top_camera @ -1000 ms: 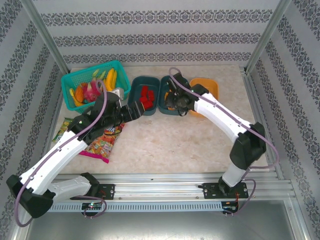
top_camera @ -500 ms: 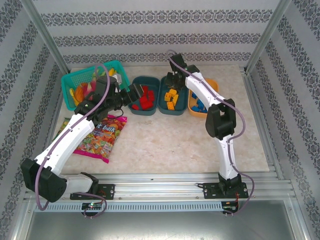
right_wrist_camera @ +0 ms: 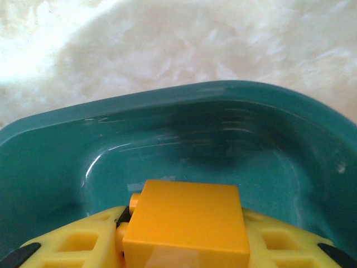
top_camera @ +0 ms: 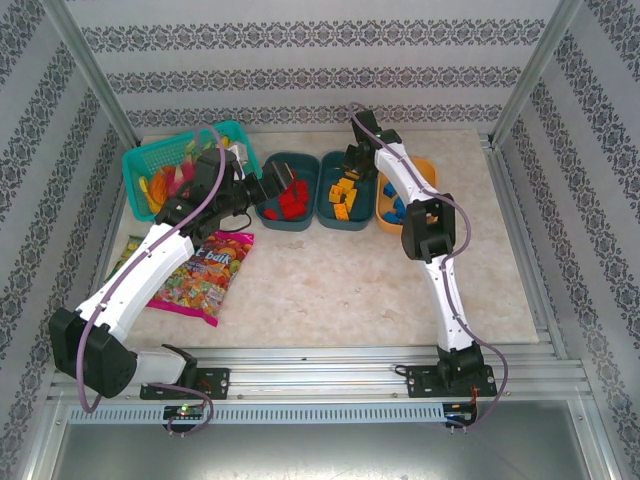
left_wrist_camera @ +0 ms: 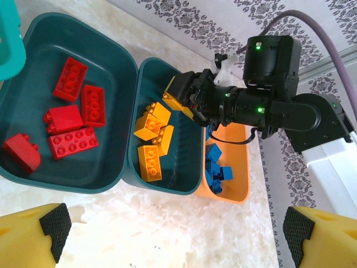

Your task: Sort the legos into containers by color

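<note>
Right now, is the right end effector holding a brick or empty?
Holding: the right end effector is shut on a yellow brick, above the middle tub.

Bright even light, faint shadows; table [right_wrist_camera: 50, 33] blown out; orange lego [right_wrist_camera: 187, 223] slightly soft.
</note>
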Controlling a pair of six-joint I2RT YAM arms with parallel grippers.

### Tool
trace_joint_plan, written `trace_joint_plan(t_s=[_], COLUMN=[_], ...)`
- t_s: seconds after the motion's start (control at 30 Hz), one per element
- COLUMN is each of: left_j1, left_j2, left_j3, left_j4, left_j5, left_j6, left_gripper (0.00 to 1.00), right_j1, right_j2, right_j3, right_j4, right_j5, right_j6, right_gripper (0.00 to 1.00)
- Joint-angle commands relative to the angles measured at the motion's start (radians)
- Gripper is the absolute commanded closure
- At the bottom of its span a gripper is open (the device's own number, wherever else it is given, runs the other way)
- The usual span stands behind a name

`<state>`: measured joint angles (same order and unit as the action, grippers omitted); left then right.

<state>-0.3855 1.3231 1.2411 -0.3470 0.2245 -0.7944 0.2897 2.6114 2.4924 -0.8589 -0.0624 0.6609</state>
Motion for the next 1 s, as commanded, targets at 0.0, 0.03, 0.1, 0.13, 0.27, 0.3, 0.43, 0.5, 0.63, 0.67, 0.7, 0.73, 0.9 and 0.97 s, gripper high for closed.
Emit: trace_joint_plan(t_s=[0.0,0.03,0.1,0.13,0.27,0.3,0.43,0.5,0.63,0.67,0.7,0.73,0.9,0.97], left_j1=[0.013,0.013,0.013,0.013,0.014,0.014,0.013,0.013,0.014,0.014,0.014,0.013,0.014,0.012], left_j2=[-0.008,-0.012,-0.015,-0.016,-0.025,-0.028,-0.052,-0.075,-0.125,-0.142,-0.168,-0.191,-0.344,-0.398], left_j3=[0.002,0.001,0.003,0.003,0.003,0.004,0.014,0.022,0.028,0.024,0.015,0.004,-0.084,-0.118], left_j4=[0.034,0.030,0.023,0.021,0.015,0.009,-0.039,-0.099,-0.230,-0.259,-0.286,-0.309,-0.406,-0.419], left_j5=[-0.013,-0.015,-0.016,-0.015,-0.017,-0.019,-0.037,-0.062,-0.093,-0.100,-0.108,-0.122,-0.189,-0.180], left_j6=[0.004,0.004,0.003,0.003,0.001,0.002,0.011,0.012,0.028,0.036,0.043,0.051,0.119,0.178], left_gripper=[0.00,0.00,0.00,0.00,0.00,0.00,0.00,0.00,0.00,0.00,0.00,0.00,0.00,0.00], right_j1=[0.004,0.006,0.006,0.006,0.007,0.007,0.009,0.013,0.030,0.035,0.045,0.052,0.114,0.139], right_j2=[0.024,0.026,0.026,0.022,-0.031,-0.056,-0.179,-0.270,-0.471,-0.534,-0.601,-0.664,-1.072,-1.233], right_j3=[0.052,0.051,0.051,0.052,0.044,0.037,-0.002,-0.049,-0.219,-0.284,-0.360,-0.440,-0.946,-1.126], right_j4=[-0.034,-0.034,-0.038,-0.041,-0.051,-0.048,-0.038,-0.026,0.000,0.013,0.030,0.056,0.248,0.286], right_j5=[-0.035,-0.037,-0.044,-0.047,-0.045,-0.042,-0.019,0.004,0.067,0.085,0.107,0.124,0.214,0.276], right_j6=[0.047,0.053,0.058,0.059,0.054,0.053,0.051,0.046,0.019,0.009,-0.002,-0.014,-0.104,-0.126], right_gripper=[0.61,0.57,0.50,0.47,0.39,0.38,0.34,0.32,0.28,0.27,0.26,0.25,0.02,0.02])
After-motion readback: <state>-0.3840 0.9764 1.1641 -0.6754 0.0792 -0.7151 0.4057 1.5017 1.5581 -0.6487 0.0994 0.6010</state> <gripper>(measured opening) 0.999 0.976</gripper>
